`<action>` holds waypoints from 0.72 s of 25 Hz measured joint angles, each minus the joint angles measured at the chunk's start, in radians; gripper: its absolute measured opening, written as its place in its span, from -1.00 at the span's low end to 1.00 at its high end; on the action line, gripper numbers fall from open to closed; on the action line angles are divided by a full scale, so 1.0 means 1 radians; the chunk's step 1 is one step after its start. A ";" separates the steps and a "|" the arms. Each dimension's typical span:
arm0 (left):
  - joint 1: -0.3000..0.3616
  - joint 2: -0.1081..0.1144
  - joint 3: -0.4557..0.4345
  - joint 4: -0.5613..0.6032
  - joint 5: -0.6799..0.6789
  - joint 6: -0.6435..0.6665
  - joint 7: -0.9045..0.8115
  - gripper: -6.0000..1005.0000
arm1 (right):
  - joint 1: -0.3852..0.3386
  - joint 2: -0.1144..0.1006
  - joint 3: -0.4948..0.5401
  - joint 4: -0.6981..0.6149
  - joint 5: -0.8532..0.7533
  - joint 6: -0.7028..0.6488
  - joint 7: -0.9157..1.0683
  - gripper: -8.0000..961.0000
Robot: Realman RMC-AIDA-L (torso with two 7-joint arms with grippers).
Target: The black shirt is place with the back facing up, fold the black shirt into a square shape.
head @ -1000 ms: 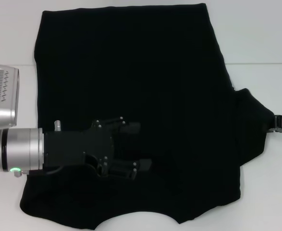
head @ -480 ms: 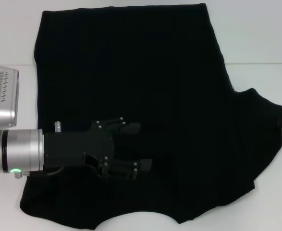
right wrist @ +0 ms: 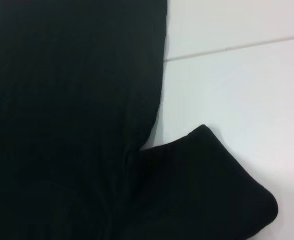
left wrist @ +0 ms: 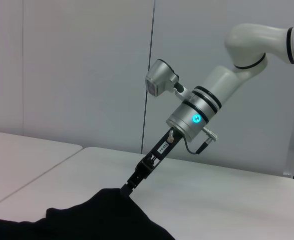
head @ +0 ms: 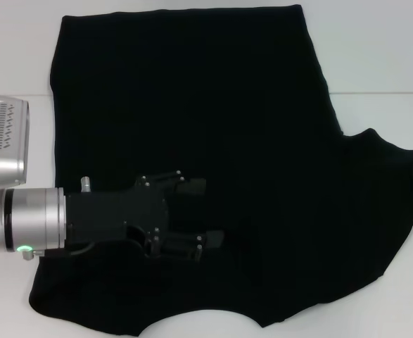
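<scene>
On the left, the left gripper (head: 195,215) hovers over the black shirt (head: 213,127), near its neckline end, with its jaws parted a moderate way and nothing between them; it is neither pinning the cloth nor resting there. The one black shirt is spread flat across the white table (head: 382,56), filling most of the head view, plain side up, the curved neckline at the near edge. To the right, the sleeve is drawn out to a point at the edge of the head view, where the right gripper (left wrist: 128,186) pinches its tip; the left wrist view shows those slim jaws closed on the cloth just above the table. The step in hand appears to be stretching the sleeve out before folding it inward. To do it well, the right gripper should keep the cloth taut but not drag the body sideways, and the left should hold the torso down so the fold line stays straight. Count: one shirt, two grippers, one table.
</scene>
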 joint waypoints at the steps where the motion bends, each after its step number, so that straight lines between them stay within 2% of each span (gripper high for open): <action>1: -0.001 0.000 0.000 0.000 0.000 -0.001 0.000 0.86 | 0.001 0.000 0.000 0.000 0.001 0.000 -0.003 -0.97; 8: -0.005 0.000 0.000 -0.002 0.000 -0.004 -0.002 0.86 | 0.031 0.007 0.000 -0.001 0.002 -0.014 -0.020 -0.96; 12: -0.006 0.000 0.000 -0.002 0.000 -0.004 -0.002 0.85 | 0.084 0.028 -0.008 -0.003 0.003 -0.073 -0.038 -0.96; 14: -0.005 0.000 -0.003 -0.002 0.000 -0.004 -0.002 0.85 | 0.121 0.046 -0.022 -0.003 -0.002 -0.105 -0.050 -0.96; 18: -0.005 0.003 -0.024 -0.005 0.000 -0.004 -0.003 0.85 | 0.190 0.079 -0.127 0.007 -0.006 -0.121 -0.031 -0.95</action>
